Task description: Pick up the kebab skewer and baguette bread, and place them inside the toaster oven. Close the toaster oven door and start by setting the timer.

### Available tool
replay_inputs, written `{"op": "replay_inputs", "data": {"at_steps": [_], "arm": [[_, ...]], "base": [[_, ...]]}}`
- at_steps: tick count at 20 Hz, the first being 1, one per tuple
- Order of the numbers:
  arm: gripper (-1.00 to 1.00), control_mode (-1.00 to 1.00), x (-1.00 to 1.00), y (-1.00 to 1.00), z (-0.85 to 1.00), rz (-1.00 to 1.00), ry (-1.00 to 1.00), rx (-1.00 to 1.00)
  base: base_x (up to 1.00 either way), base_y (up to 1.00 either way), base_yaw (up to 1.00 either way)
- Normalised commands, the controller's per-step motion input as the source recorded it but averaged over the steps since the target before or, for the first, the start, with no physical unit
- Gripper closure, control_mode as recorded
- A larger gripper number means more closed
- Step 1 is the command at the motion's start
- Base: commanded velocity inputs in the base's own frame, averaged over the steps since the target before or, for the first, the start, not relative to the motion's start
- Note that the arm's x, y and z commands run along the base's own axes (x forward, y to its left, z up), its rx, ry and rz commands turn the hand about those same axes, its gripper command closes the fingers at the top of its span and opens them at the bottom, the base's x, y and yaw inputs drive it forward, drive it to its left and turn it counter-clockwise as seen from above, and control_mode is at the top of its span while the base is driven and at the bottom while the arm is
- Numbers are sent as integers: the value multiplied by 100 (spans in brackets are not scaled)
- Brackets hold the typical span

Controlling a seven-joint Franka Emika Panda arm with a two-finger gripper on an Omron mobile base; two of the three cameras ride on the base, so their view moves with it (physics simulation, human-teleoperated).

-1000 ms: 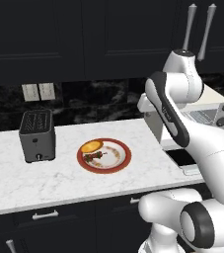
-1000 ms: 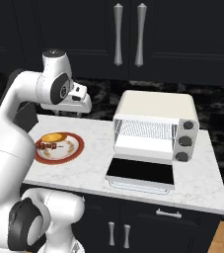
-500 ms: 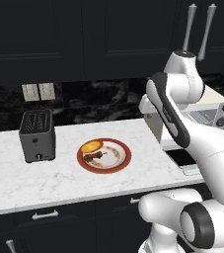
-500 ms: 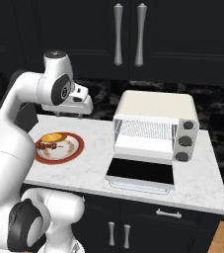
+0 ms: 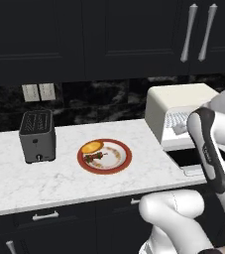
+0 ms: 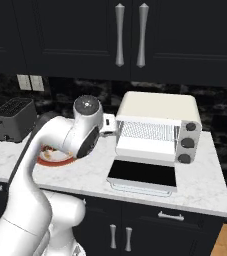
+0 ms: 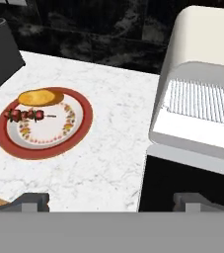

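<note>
A rendered kitchen, described from the robot outward. Nearest, in the hand view, the pincer (image 7: pixel 111 198) shows two small grey fingertips set wide apart with nothing between them; it hangs above the white marble desk (image 7: pixel 113 143), roughly over the gap between plate and oven.

Next, on the desk, a red-rimmed plate (image 7: pixel 81 131) holds both foods. The kebab skewer (image 7: pixel 24 115) lies on the plate's left side, a short stick with dark red and brown chunks. The baguette bread (image 7: pixel 40 97) rests on the plate's far rim, just beside the skewer (whether they touch is unclear).

To the right, the toaster oven door (image 6: pixel 142 173) lies folded down flat, dark glass up, and the toaster oven (image 6: pixel 157 127) stands open behind it, its wire rack visible. A dark slot toaster (image 5: pixel 37 136) sits further left, with black cabinets beyond.

The likely step is reaching for the skewer. To do it well, the pincer should travel left over the plate, turn so its fingertips straddle the stick crosswise, descend straight, and close on a chunk near the middle, clear of the bread and the rim
</note>
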Motion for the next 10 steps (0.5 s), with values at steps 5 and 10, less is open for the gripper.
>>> {"op": "replay_inputs", "data": {"at_steps": [5,10], "arm": [[-100,-100,11,-99,-31,11,-28,3],[-100,-100,41,-83,-15,5,-12,2]], "base": [[0,0,0],[0,0,0]]}}
